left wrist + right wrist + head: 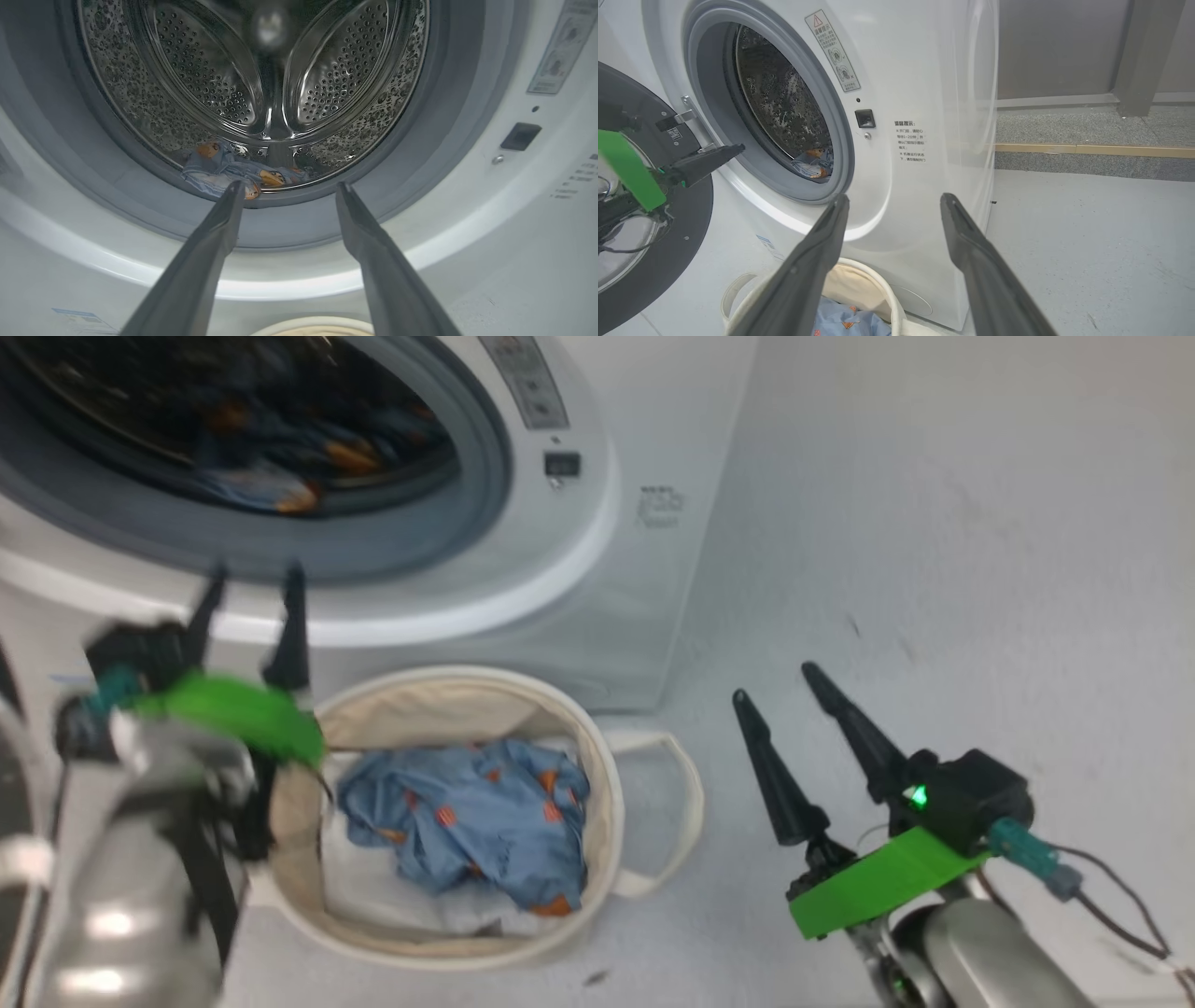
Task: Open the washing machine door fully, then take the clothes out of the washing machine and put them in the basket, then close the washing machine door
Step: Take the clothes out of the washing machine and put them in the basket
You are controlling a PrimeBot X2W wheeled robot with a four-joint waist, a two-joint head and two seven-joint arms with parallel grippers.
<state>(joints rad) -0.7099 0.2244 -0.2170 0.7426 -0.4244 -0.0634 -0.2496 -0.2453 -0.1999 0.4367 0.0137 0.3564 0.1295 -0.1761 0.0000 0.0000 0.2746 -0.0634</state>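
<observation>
The white washing machine (644,448) stands with its black-rimmed door (668,261) swung wide to the left. Light-blue printed clothes (219,170) lie at the bottom of the steel drum (210,88); the same clothes (271,476) show blurred in the head view. Another light-blue garment (476,812) lies in the cream basket (616,803) on the floor before the machine. My left gripper (250,581) is open and empty, fingertips just outside the drum mouth below the gasket, above the basket's left rim. My right gripper (773,681) hangs open and empty over the floor right of the basket.
A white sheet (373,887) lies under the garment in the basket. Pale grey floor (934,569) stretches to the right of the machine. A raised kerb with a yellow strip (1092,149) and a dark wall post (1143,56) stand further back.
</observation>
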